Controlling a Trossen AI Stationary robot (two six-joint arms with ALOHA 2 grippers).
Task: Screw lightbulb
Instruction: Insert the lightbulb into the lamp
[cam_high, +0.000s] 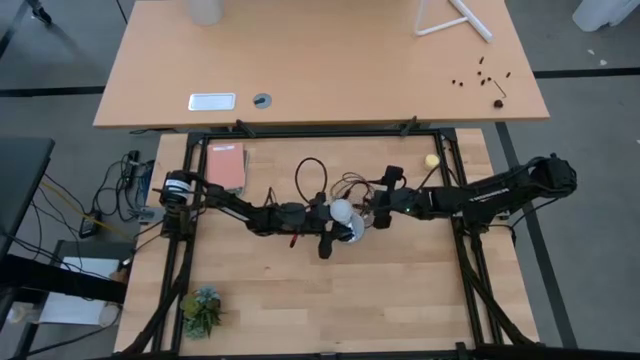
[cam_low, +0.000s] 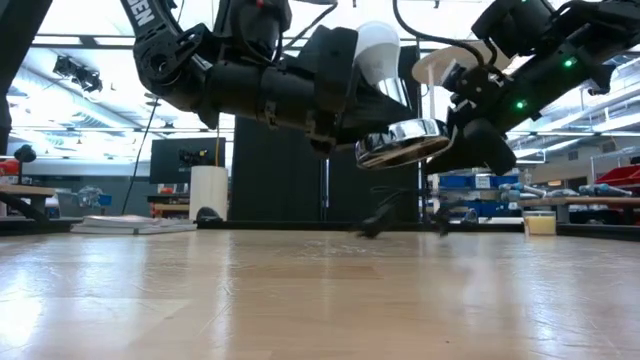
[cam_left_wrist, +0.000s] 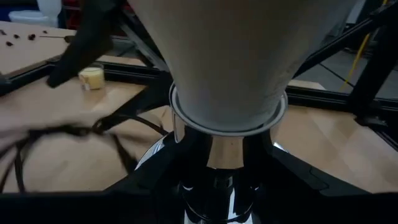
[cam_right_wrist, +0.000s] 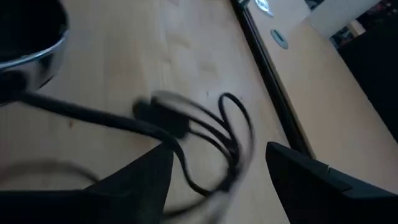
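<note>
1. At frame centre, the left end effector (cam_high: 335, 222) grips the lightbulb (cam_high: 342, 211) above the surface (cam_high: 400, 290).
2. The right end effector (cam_high: 372, 215) holds nothing, fingers partly spread.
3. Bulb base sits in the socket.

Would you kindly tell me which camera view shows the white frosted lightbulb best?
The low view: the white frosted lightbulb shows in profile above the shiny silver socket. The high view gives a small white blob; the left wrist view its lower part close up; the right wrist view nothing.
</note>
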